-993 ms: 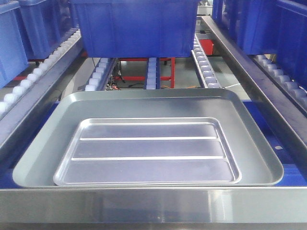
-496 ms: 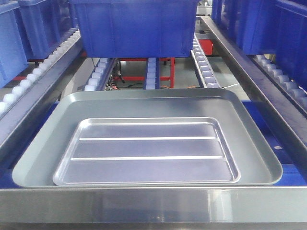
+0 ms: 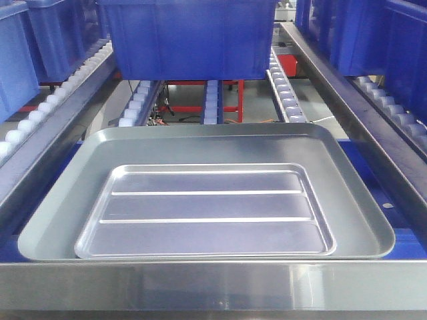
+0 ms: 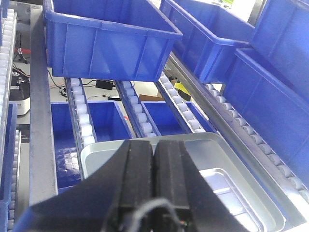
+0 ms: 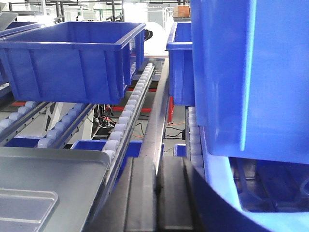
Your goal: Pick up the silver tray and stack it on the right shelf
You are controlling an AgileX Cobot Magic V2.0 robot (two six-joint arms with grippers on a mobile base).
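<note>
one silver tray (image 3: pixel 203 210) lay nested inside one larger grey tray (image 3: pixel 53 213) behind the steel front lip (image 3: pixel 213 287).
two grippers showed, one per wrist view: the left gripper (image 4: pixel 153 159) and right gripper (image 5: pixel 157 193) each had fingers pressed together on nothing, touching no tray. one blue bin (image 3: pixel 190 37) sat beyond the trays on three roller rails (image 3: pixel 210 100).

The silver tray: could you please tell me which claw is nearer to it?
Left. The left claw, shut, hangs short of the silver tray; the right claw, also shut, sits off its right side, past the roller rail.
</note>
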